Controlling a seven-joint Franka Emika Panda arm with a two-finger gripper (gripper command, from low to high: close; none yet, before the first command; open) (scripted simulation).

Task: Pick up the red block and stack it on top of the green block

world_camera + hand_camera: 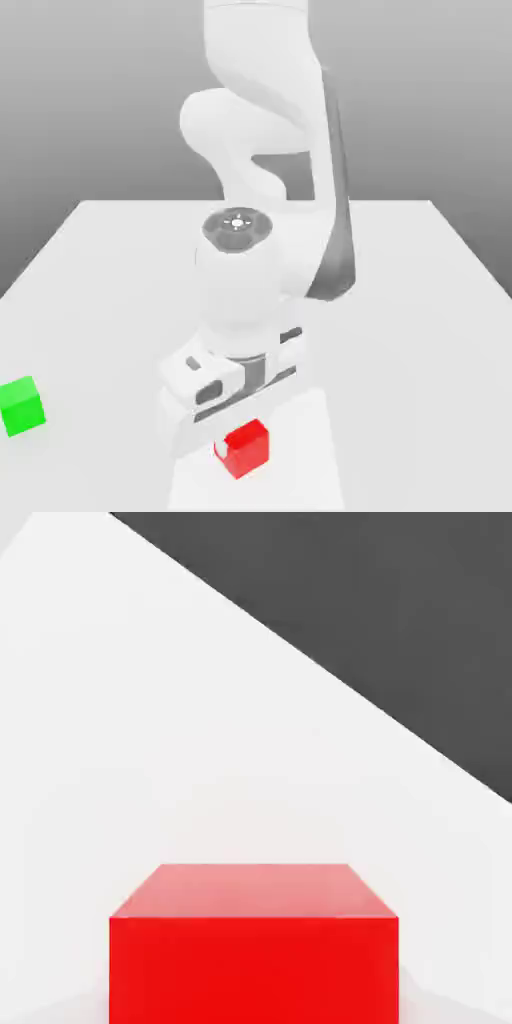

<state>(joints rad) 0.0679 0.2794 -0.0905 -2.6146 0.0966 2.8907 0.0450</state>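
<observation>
Table [420, 300] first — a white slab, the broadest thing in the exterior view, running back toward a grey backdrop, and every place below is given against the red block [244, 448] that rests on it near its front edge. Above and behind the red block rises the white Panda arm [262, 150], its thick links folding over so that the wrist and hand come down just over the red block, the hand body nearly touching the block's upper rear side and hiding part of it. The gripper [228, 425] sits at the foot of that hand, right behind and above the red block, and whether its fingers are apart, together or closed on anything I cannot tell, since the hand body covers them. The red block itself stands square on the table with its top face and two sides lit; from the hand view it [253, 942] appears close below the camera, flat on the white surface, with the table's edge and dark ground beyond it. The green block [21, 405] lies well apart from the red block, off toward the exterior view's left and a little farther back, alone on the table near its side edge — about the same size as the red one
</observation>
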